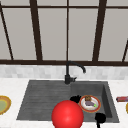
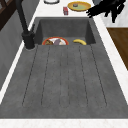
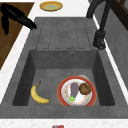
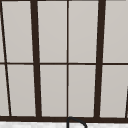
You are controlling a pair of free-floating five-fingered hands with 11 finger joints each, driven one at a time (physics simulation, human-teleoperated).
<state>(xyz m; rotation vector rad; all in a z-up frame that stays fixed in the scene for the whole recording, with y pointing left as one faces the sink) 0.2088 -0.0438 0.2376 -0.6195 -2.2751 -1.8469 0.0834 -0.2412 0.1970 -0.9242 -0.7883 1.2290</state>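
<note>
- What is that big round (image 1: 67, 114) red ball?
- It looks smooth and shiny. It sits low by the front edge of the desk (image 1: 10, 85) and hides part of the sink (image 1: 107, 100).
- Where are the black hands?
- The left hand (image 1: 75, 98) shows just past the ball, right beside the plate (image 3: 60, 88). The right hand (image 1: 100, 117) hangs at the front edge, nearer the right end. From the sides, both have straight, spread fingers and hold nothing.
- What is on the plate?
- It is round and white with a red rim. It lies in the deep part of the sink, toward the back wall. A purple eggplant (image 3: 74, 89) and a brown lumpy thing (image 3: 85, 88) lie on it.
- Anything else down there?
- A curved yellow banana (image 3: 37, 95) lies next to the plate, on the front side.
- What is the sink like?
- Dark grey and rough like stone. Its left half is a flat part with long grooves (image 2: 65, 75). A black bent tap (image 1: 68, 72) stands at the back edge.
- And the desk?
- White and speckled. A yellow dish (image 1: 3, 105) sits at the left end, a small red can (image 1: 122, 99) at the right end.
- And behind?
- A big window (image 4: 52, 32) with dark bars. The floor (image 2: 120, 42) is brown wood.
</note>
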